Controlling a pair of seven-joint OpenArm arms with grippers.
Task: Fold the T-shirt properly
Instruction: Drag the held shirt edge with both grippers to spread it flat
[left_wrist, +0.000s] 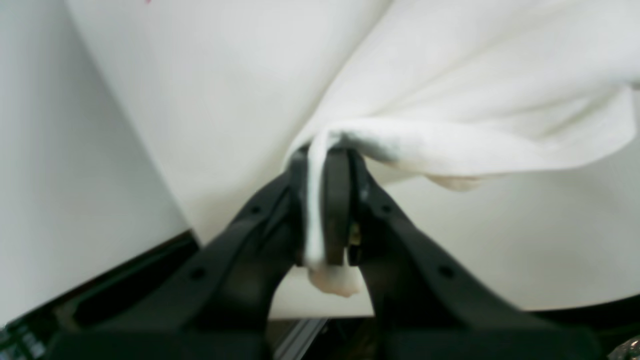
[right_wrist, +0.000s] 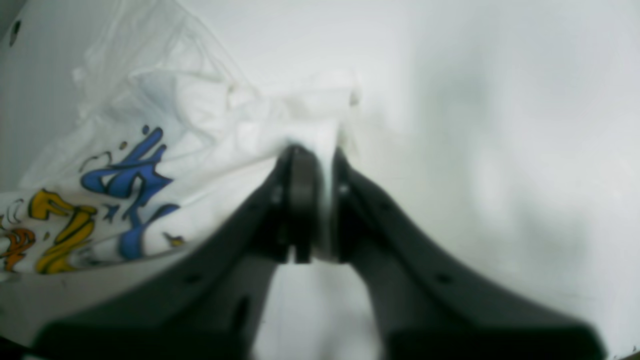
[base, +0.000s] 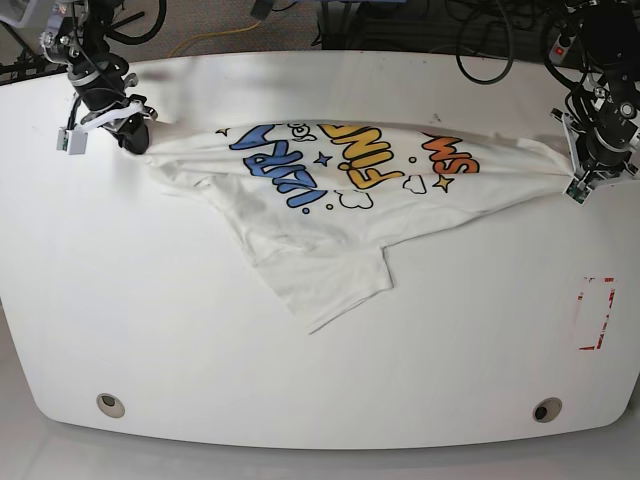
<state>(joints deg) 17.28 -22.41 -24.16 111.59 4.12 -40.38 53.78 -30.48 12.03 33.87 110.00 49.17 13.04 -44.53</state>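
The white T-shirt (base: 330, 195) with blue, yellow and orange lettering is stretched across the far half of the white table (base: 320, 350), print up, one sleeve trailing toward the front. My left gripper (base: 572, 160) is shut on the shirt's right end; in the left wrist view (left_wrist: 327, 150) plain white cloth (left_wrist: 450, 100) is pinched between its fingers. My right gripper (base: 140, 143) is shut on the shirt's left end; in the right wrist view (right_wrist: 315, 150) the cloth bunches at the fingertips and the blue and yellow print (right_wrist: 100, 200) lies to the left.
A red rectangular mark (base: 597, 313) is on the table near the right edge. Two round holes (base: 111, 404) (base: 546, 409) sit near the front edge. Cables lie behind the table's far edge.
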